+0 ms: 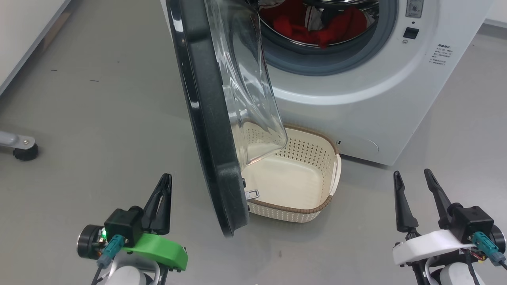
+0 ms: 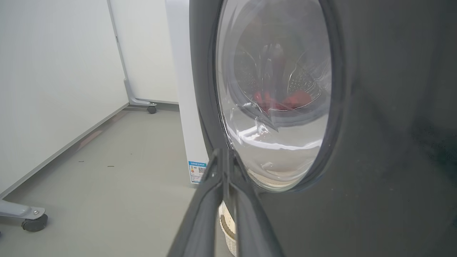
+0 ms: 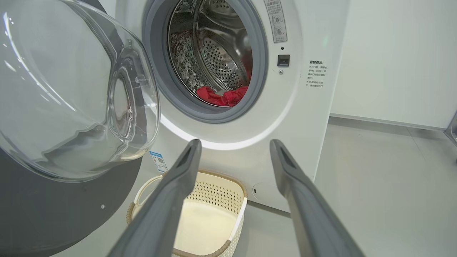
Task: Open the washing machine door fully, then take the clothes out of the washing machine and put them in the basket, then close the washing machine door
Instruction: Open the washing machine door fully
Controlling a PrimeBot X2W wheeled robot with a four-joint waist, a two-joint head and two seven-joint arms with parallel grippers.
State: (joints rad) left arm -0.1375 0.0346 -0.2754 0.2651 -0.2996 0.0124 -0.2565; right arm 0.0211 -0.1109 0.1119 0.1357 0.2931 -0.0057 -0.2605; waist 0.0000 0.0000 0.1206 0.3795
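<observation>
The white washing machine [image 1: 356, 91] stands ahead, its black-rimmed door [image 1: 206, 130] swung out toward me, edge-on, with the clear glass bowl [image 1: 245, 79] bulging to the right. Red clothes [image 1: 317, 23] lie in the steel drum [image 3: 214, 57]. The cream basket [image 1: 293, 209] sits on the floor under the door, with nothing in it. My left gripper [image 1: 165, 180] is shut with nothing in it, just left of the door's outer face [image 2: 375, 125]. My right gripper [image 1: 412, 176] stands open at the lower right, facing the machine and basket [image 3: 228, 246].
A grey floor [image 1: 99, 118] spreads to the left. A caster on a metal leg [image 1: 24, 149] stands at the far left by a white wall panel [image 2: 53, 89]. A blue label [image 2: 197, 171] marks the machine's lower front.
</observation>
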